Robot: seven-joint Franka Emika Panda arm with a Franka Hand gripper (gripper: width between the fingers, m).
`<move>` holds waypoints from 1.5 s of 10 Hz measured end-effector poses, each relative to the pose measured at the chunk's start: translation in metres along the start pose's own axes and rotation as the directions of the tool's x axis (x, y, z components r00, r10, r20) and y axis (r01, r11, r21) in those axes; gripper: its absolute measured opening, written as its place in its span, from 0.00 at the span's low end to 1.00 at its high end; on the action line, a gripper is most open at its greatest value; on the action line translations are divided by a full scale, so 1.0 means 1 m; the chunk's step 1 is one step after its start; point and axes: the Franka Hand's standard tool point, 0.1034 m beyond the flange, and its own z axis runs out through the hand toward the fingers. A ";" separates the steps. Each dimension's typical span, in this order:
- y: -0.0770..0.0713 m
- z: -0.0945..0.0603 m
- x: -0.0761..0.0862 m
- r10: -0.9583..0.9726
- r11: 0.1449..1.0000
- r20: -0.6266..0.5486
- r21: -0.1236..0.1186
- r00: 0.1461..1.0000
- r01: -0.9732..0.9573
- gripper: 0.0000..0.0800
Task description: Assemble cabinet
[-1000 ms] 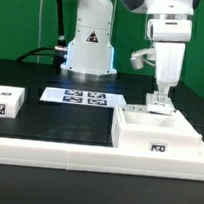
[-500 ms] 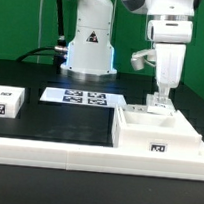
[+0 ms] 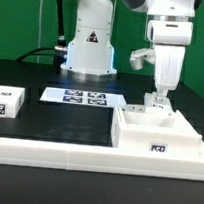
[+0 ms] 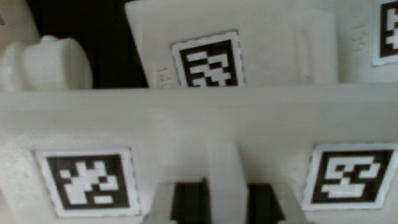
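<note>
Nearest the camera in the exterior view, the long white border rail (image 3: 55, 152) is running along the table's front edge. Just behind it, on the exterior view's right, the cabinet body (image 3: 137, 135) is lying open-topped, its front tag (image 3: 157, 148) facing outward. It is reading as a partly built shell, with no top panel on it. On the exterior view's left, a small tagged white part (image 3: 8, 102) is sitting well apart from the body, apparently waiting to be fitted.

At the body's rear wall the gripper (image 3: 159, 96) is pointing straight down. Its fingers are drawn almost together and appear to be pinching the top edge of a small upright panel (image 3: 158, 107) standing at that wall. Farther back, the marker board (image 3: 82, 96) is lying flat in front of the arm's base (image 3: 90, 44).

Whether the panel is seated cannot be told, since the body's walls are hiding its foot. The wrist view is showing only blurred white walls and several tags (image 4: 210, 62), and the fingertips are hard to separate from the plastic.
</note>
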 end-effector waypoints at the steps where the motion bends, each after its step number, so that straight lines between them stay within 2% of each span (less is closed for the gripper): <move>1: 0.001 -0.001 -0.001 0.000 1.000 0.020 0.029 1.000 0.000 0.09; 2: 0.001 -0.001 -0.002 0.001 0.999 0.028 0.041 1.000 -0.002 0.09; 7: 0.001 0.001 -0.003 0.003 0.999 0.025 0.040 1.000 -0.004 0.09; 8: 0.002 0.000 -0.003 -0.004 0.999 0.023 0.036 1.000 0.003 0.09; 10: -0.001 0.001 -0.008 -0.053 0.999 -0.003 -0.004 0.999 0.053 0.09; 11: -0.006 0.002 -0.009 -0.065 0.998 -0.006 -0.008 0.998 0.065 0.09; 15: -0.007 0.001 -0.009 -0.053 0.999 -0.005 -0.008 0.999 0.053 0.09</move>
